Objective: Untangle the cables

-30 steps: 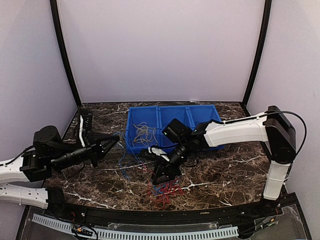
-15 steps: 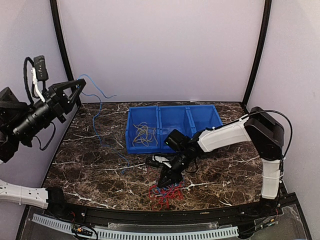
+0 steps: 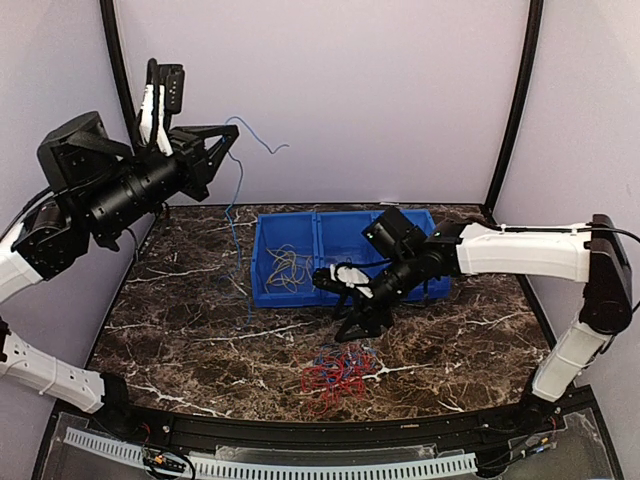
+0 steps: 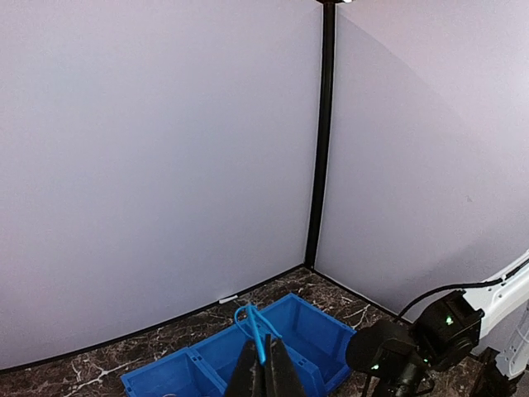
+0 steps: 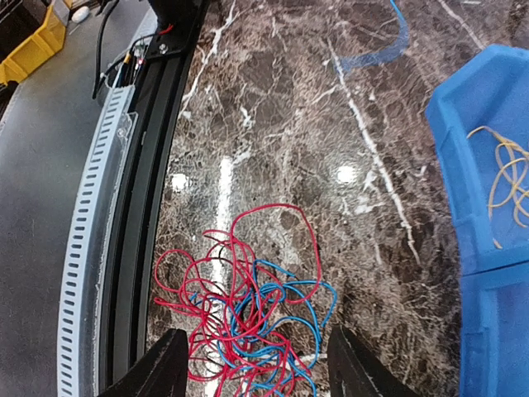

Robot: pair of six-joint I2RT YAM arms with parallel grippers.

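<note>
— What does my left gripper hold?

— Your left gripper (image 3: 228, 135) is raised high at the left. Its black fingers (image 4: 246, 380) are pressed together on one thin blue cable (image 3: 238, 200). The cable hangs down, wavy, to the table (image 3: 180, 330), which is dark glossy marble with white veins.

— And the right one?

— Your right gripper (image 3: 358, 322) has its two fingers well apart and holds nothing. It hovers above the tangle (image 5: 248, 322), one loose nest of thin red and blue loops lying near the front edge. Behind it stands one blue plastic bin (image 3: 340, 240) with three compartments. The left compartment has thin yellow wires (image 3: 288, 268).
</note>
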